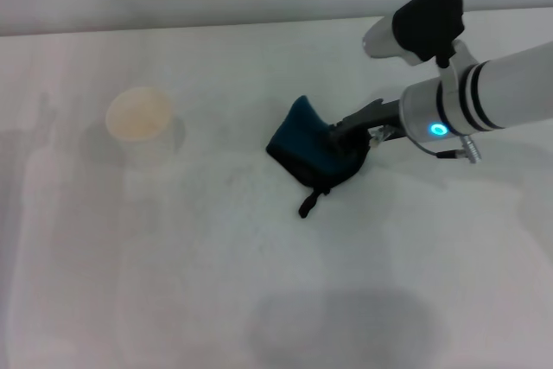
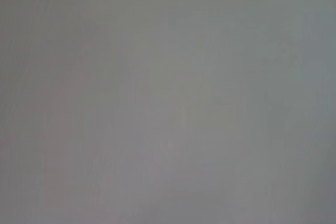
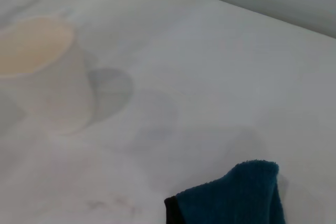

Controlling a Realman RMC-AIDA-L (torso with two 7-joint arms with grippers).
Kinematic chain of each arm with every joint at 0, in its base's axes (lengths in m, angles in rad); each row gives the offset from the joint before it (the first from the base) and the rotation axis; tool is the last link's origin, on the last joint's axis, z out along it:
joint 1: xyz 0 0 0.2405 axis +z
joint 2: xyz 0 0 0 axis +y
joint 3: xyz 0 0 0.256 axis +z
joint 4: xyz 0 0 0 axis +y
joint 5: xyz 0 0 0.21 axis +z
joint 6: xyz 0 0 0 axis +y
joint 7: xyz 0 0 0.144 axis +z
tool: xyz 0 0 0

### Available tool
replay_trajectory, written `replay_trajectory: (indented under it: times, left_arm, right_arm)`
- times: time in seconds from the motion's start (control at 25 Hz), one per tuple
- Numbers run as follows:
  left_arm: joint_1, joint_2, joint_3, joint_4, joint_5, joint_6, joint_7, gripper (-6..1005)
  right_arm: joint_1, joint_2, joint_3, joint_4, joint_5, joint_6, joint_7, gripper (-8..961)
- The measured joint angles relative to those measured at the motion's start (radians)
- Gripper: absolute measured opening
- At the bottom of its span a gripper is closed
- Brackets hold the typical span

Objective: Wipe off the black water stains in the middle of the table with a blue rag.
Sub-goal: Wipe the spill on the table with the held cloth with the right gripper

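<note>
holding the blue rag [image 1: 307,146] bunched mid-surface [image 1: 216,283], right gripper [image 1: 346,137] clamped on its near edge; cloth looks soft, light and floppy, so grip a thick fold and press flat; faint stain marks [image 3: 110,203] just beside it, paper cup [image 1: 138,123] well apart, left arm unseen.

The robot's white, black-banded right arm [image 1: 484,97] reaches in low from the right, its dark gripper [image 1: 346,140] clamped shut, wrist light glowing cyan.
</note>
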Motion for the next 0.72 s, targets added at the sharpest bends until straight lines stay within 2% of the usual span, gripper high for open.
replay_trajectory:
  times: [0.36,0.72]
  left_arm:
    - [-0.003,0.0,0.0,0.0,0.001,0.0,0.0,891]
    - [-0.004,0.0,0.0,0.001,0.007,-0.002,0.0,890]
  right_arm:
    - [0.017,0.0,-0.085,0.0,0.055,0.033,-0.024,92]
    - [0.042,0.0,-0.106,-0.007,0.083,0.13,-0.061,101]
